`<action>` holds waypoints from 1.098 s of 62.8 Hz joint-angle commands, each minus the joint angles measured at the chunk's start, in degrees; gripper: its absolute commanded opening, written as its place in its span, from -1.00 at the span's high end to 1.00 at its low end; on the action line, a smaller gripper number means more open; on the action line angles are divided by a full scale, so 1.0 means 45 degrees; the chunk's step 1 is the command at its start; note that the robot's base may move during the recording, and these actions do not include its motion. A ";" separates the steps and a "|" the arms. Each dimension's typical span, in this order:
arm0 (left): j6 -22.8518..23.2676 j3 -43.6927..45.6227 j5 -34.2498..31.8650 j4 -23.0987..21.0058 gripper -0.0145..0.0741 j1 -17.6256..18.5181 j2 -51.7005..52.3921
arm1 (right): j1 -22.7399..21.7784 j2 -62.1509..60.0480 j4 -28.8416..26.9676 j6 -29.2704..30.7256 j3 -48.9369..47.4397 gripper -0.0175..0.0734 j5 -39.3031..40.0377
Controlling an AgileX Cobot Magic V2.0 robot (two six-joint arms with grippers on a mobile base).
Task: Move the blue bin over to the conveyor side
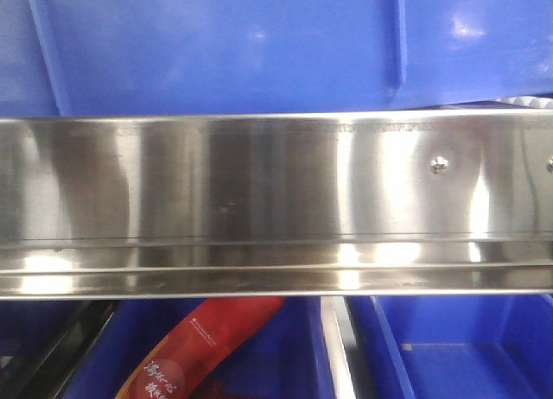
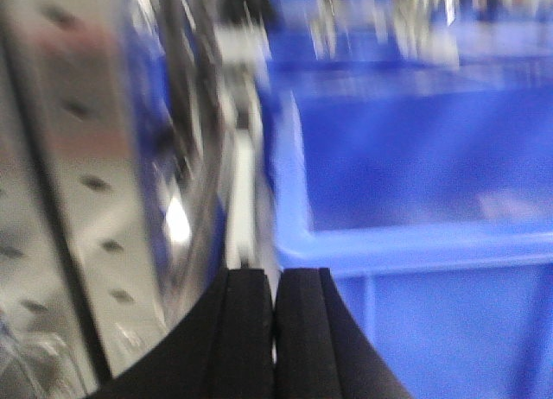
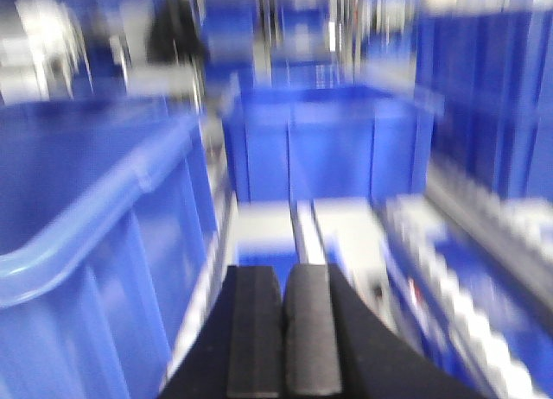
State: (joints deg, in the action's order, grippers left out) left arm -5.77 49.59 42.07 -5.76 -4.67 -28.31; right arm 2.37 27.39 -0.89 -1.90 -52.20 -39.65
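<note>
Rail [image 1: 259, 200] of polished steel spans the front view. Blue bin [image 1: 225, 45] wall, with two thin vertical ribs, sits above it. Red packet [image 1: 203, 347] lies in a lower crate [image 1: 294, 364]. Left wrist, blurred: left gripper [image 2: 275, 330] pads pressed together, nothing between, bin rim just to the right. Right wrist, blurred: right gripper [image 3: 282, 330] jaws closed and empty, ribbed blue wall at left.

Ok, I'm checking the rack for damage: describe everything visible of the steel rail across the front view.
The steel rail is a polished, mirror-like band running level across the whole view. A stepped lip runs along its bottom. One screw head sits toward its right, another at the right edge. No clear dents show, only smeared reflections. A glossy blue bin wall rises behind it; more blue crates lie below.
</note>
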 commanded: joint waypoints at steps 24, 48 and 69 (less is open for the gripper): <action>-0.0390 0.1704 -0.0912 -0.2281 0.70 -0.0011 -0.3052 | -0.0008 0.2550 -0.0461 -0.0006 -0.2324 0.79 -0.0077; -0.2084 0.5992 0.0890 -0.3646 0.70 0.0014 -0.8278 | 0.0015 0.3581 -0.0499 -0.0006 -0.2324 0.79 0.0414; -0.2084 0.8328 0.0916 -0.3440 0.70 0.0014 -1.1482 | 0.0015 0.4178 -0.0546 0.0180 -0.2350 0.79 0.0247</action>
State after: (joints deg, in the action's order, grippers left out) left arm -14.93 85.51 46.35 -21.14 -4.67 -78.20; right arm 2.37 45.72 -3.64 -2.02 -62.21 -39.45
